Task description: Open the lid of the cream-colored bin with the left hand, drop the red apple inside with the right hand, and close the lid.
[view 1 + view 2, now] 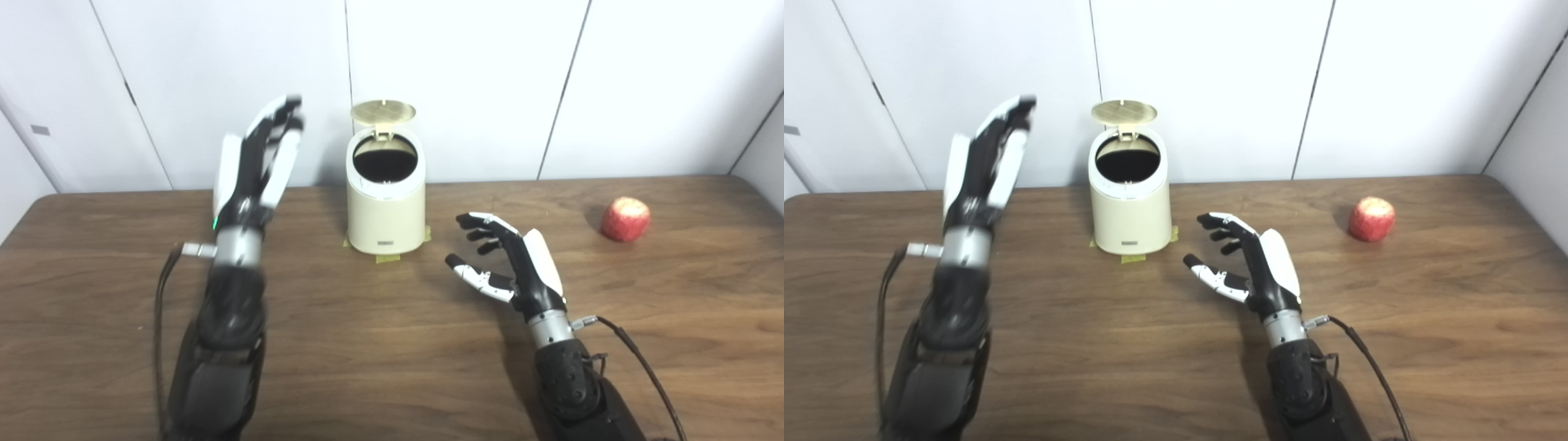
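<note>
The cream-colored bin (pixel 386 211) stands at the back middle of the table, its round lid (pixel 383 112) tipped up and back so the dark opening shows. My left hand (pixel 260 165) is raised to the left of the bin, open, fingers stretched upward and slightly blurred, apart from the bin. My right hand (pixel 511 260) hovers low over the table to the right of the bin, open with fingers curled loosely and nothing in it. The red apple (pixel 625 218) lies on the table at the far right, well clear of my right hand.
The brown wooden table (pixel 392 367) runs up to a white panelled wall (pixel 465 79). Yellow tape tabs (pixel 387 258) mark the bin's base. Cables trail from both wrists.
</note>
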Robot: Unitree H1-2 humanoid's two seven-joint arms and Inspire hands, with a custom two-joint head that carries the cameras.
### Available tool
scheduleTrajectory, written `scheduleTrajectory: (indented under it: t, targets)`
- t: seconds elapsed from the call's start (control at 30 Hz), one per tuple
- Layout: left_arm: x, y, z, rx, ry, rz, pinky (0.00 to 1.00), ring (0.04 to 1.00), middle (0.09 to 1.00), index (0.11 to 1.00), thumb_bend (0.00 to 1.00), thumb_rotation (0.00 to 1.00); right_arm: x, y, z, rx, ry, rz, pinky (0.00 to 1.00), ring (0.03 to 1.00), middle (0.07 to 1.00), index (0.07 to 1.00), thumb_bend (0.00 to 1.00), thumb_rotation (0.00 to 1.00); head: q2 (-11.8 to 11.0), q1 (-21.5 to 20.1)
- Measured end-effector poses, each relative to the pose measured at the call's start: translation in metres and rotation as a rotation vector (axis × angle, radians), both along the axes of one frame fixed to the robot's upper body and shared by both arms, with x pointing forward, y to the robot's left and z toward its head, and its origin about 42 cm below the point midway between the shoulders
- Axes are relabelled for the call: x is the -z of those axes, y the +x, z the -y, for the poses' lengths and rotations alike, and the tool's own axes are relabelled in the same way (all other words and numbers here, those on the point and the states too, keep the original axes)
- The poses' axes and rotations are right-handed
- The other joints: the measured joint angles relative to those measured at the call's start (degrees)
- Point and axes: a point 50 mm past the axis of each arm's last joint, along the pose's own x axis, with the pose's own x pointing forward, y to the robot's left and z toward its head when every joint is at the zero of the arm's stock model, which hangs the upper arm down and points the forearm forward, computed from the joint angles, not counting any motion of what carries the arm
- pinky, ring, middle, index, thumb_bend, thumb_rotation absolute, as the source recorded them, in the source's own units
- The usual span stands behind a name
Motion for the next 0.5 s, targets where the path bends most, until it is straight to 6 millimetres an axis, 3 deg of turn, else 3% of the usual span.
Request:
scheduleTrajectory:
  t: [0.1, 0.2, 0.27, 0.3, 0.33, 0.37, 0.4, 0.43, 0.47, 0.5]
  targets:
    - [0.012, -0.014, -0.009, 0.007, -0.059, 0.012, 0.65, 0.729, 0.738, 0.716, 0.25, 0.8, -0.014, 0.0, 0.003, 0.003, -0.027, 0.051, 0.57, 0.691, 0.731, 0.714, 0.28, 0.52, -0.09, -0.09]
    - [0.016, -0.02, -0.014, 0.016, -0.078, 0.033, 0.65, 0.73, 0.741, 0.72, 0.27, 0.8, -0.032, 0.002, 0.006, 0.007, -0.051, 0.114, 0.54, 0.665, 0.716, 0.695, 0.3, 0.42, -0.18, -0.44]
    - [0.018, -0.023, -0.016, 0.035, -0.066, 0.047, 0.65, 0.729, 0.741, 0.722, 0.25, 0.8, -0.052, 0.003, 0.011, 0.002, -0.105, 0.162, 0.35, 0.485, 0.732, 0.674, 0.34, 0.38, -0.18, -0.44]
    - [0.02, -0.025, -0.017, 0.039, -0.06, 0.046, 0.65, 0.728, 0.741, 0.723, 0.24, 0.8, -0.063, 0.004, 0.014, 0.001, -0.132, 0.182, 0.32, 0.443, 0.74, 0.678, 0.37, 0.38, -0.35, -0.44]
    - [0.023, -0.028, -0.019, 0.04, -0.057, 0.044, 0.65, 0.728, 0.741, 0.724, 0.22, 0.8, -0.076, 0.006, 0.018, 0.0, -0.157, 0.197, 0.35, 0.482, 0.752, 0.693, 0.41, 0.39, -0.35, -0.44]
    - [0.027, -0.031, -0.02, 0.04, -0.055, 0.04, 0.66, 0.735, 0.742, 0.724, 0.22, 0.78, -0.088, 0.007, 0.024, 0.005, -0.182, 0.211, 0.51, 0.623, 0.772, 0.721, 0.51, 0.42, -0.35, -0.44]
    - [0.031, -0.034, -0.021, 0.04, -0.054, 0.027, 0.66, 0.736, 0.742, 0.724, 0.22, 0.77, -0.101, 0.009, 0.029, 0.011, -0.209, 0.217, 0.53, 0.644, 0.774, 0.725, 0.52, 0.42, -0.35, -0.44]
    - [0.035, -0.037, -0.022, 0.04, -0.058, 0.016, 0.67, 0.743, 0.743, 0.722, 0.22, 0.76, -0.111, 0.012, 0.035, 0.011, -0.246, 0.213, 0.61, 0.71, 0.785, 0.747, 0.61, 0.46, -0.61, -0.79]
    - [0.038, -0.04, -0.023, 0.04, -0.064, 0.004, 0.68, 0.747, 0.744, 0.72, 0.22, 0.75, -0.12, 0.016, 0.041, 0.004, -0.291, 0.204, 0.65, 0.743, 0.791, 0.759, 0.65, 0.48, -0.62, -0.79]
    - [0.042, -0.043, -0.024, 0.041, -0.073, -0.008, 0.69, 0.75, 0.747, 0.72, 0.23, 0.73, -0.128, 0.02, 0.049, 0.005, -0.343, 0.194, 0.68, 0.771, 0.803, 0.783, 0.76, 0.46, -0.62, -0.79]
